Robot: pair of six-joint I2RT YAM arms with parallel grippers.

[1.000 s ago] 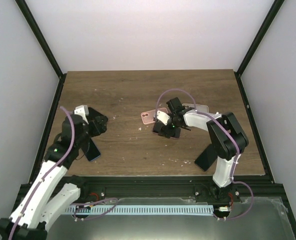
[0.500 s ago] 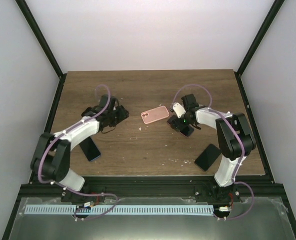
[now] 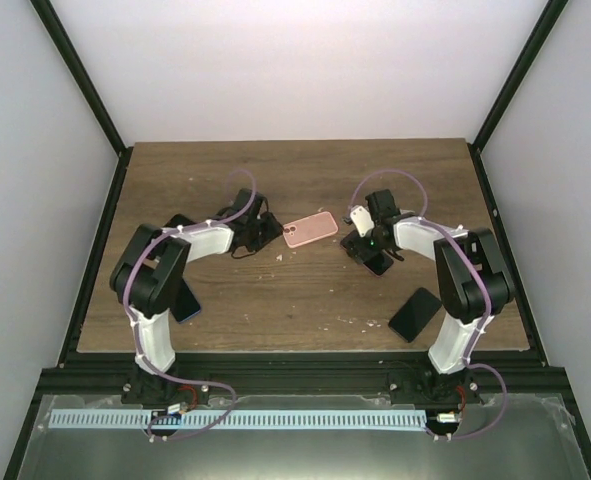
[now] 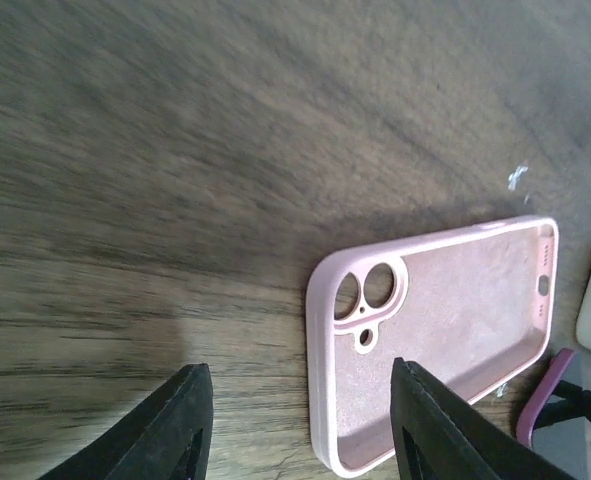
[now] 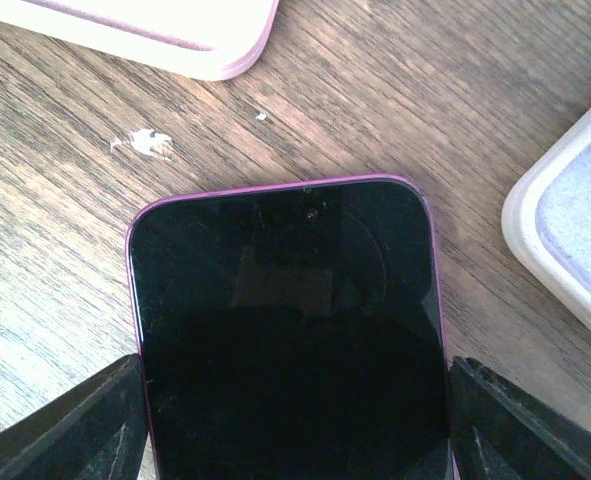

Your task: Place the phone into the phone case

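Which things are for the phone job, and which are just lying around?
For the job:
pink case
purple-edged phone

Just lying about:
right-side dark phone
left-side dark phone
pale case

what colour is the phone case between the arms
The phone case is pale pink; the left wrist view shows it best.

The top camera sits high behind both arms and looks down on the whole table [image 3: 305, 165]. The left wrist camera is low and very close, looking along the wood past the left gripper [image 4: 300, 370] at the pink phone case [image 4: 445, 320]. The right wrist camera looks almost straight down, very close, at the phone [image 5: 290, 300]. All three views show the case.
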